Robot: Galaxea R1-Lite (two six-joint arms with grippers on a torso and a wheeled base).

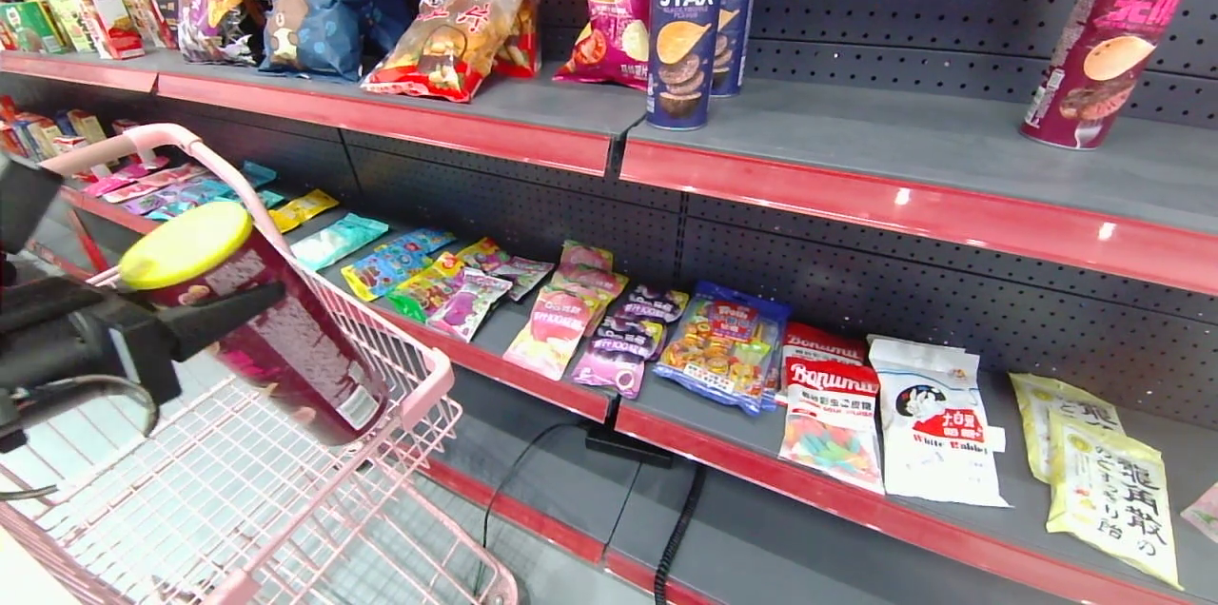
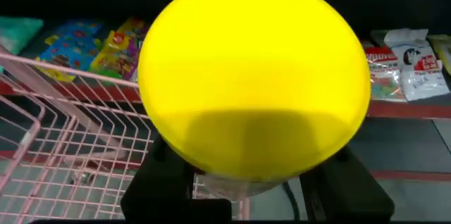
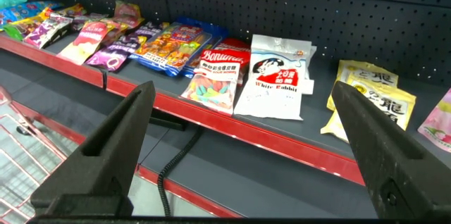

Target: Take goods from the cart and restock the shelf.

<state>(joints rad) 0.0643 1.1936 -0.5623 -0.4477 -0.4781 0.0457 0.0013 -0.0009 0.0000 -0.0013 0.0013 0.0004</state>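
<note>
In the head view, the left pincer (image 1: 205, 305) is seen clamped on a maroon chip can (image 1: 295, 358), gripped just under its yellow lid (image 1: 186, 243). The can is held tilted, with its base slanting away from the pincer over the pink cart (image 1: 423, 386). Beyond the pincer, the shelf (image 1: 856, 196) is seen, and two blue cans (image 1: 687, 25) are stood upright on its upper board.

In the left wrist view, the yellow lid (image 2: 254, 76) is shown right in front of the left pincer (image 2: 261, 185), with the black fingers (image 2: 173, 192) pressed at either side of the can. The cart's wire wall (image 2: 70, 132) is seen just beyond the pincer.

In the right wrist view, the right pincer (image 3: 243, 94) is held with its jaws wide apart and nothing is gripped. Past the gap, a red bag (image 3: 215, 76) and a white bag (image 3: 278, 76) are laid touching on the shelf's lower board (image 3: 296, 143).
</note>
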